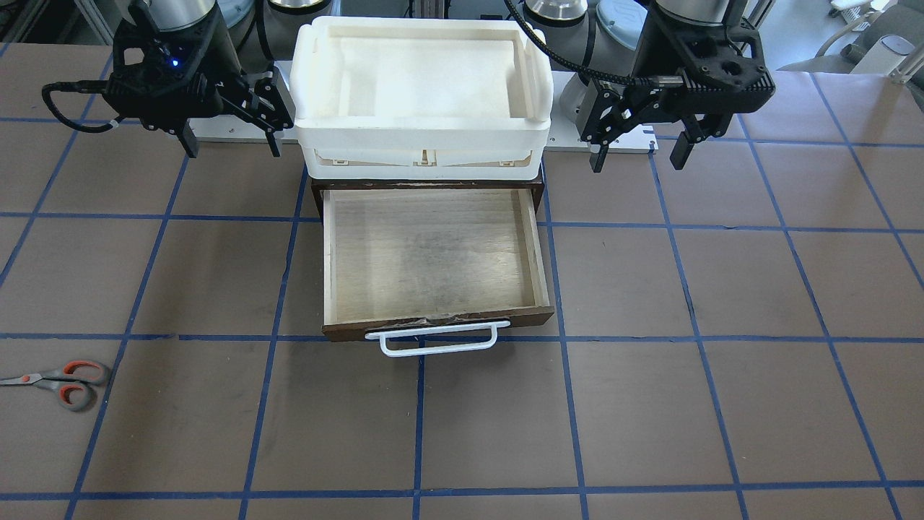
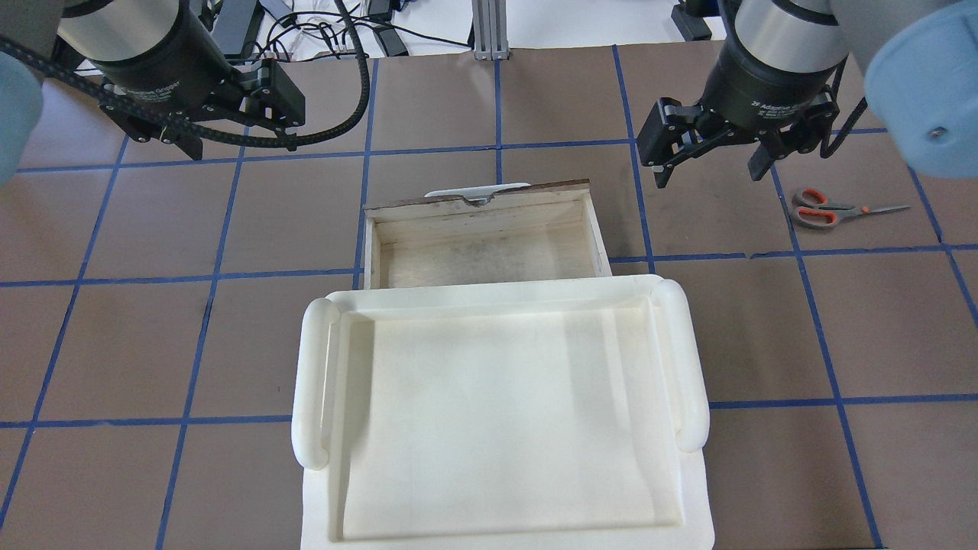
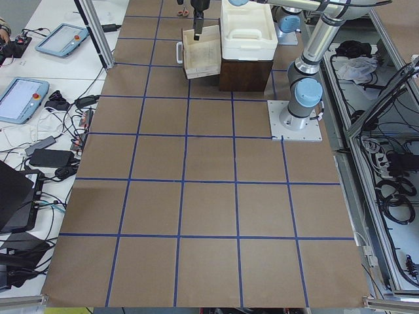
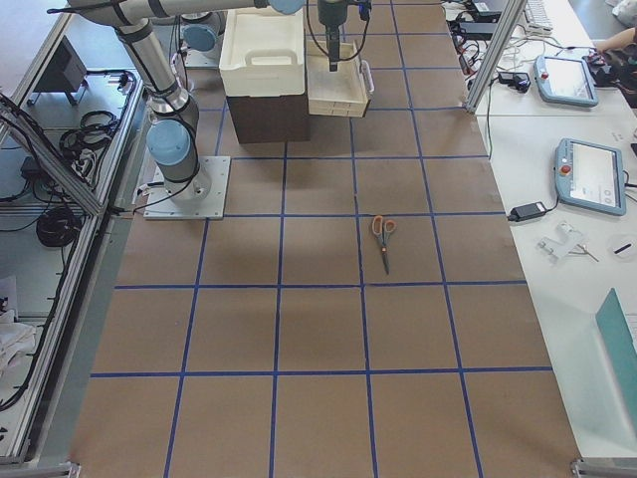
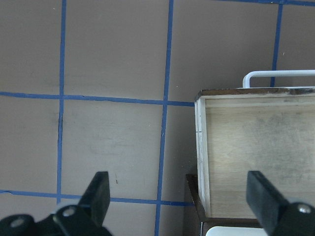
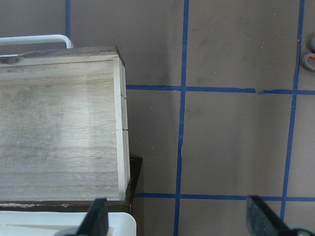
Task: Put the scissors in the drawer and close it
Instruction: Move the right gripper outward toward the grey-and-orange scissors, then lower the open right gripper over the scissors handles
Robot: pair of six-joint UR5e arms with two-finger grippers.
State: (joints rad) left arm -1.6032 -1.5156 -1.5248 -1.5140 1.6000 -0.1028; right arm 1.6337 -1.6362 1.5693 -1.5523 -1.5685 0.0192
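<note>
Pickup unstarted: right gripper [image 2: 709, 174], left gripper [image 1: 637, 160] (both spread, empty). Next we'd reach right for scissors [image 2: 821, 210]; drawer [image 2: 600, 237] open.

I see a brown table [image 1: 722, 289] gridded in blue — grey scissors [image 1: 43, 378] lined orange-red, pale drawer [image 1: 433, 253], white handle [image 1: 433, 350].

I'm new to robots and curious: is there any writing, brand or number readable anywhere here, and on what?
"Adaptive Gripper": white print on the right gripper's black body; the rest is blurred.
"Adaptive Gripper": the same on the left gripper, fainter.
Tablet screens: too small to read.
</note>
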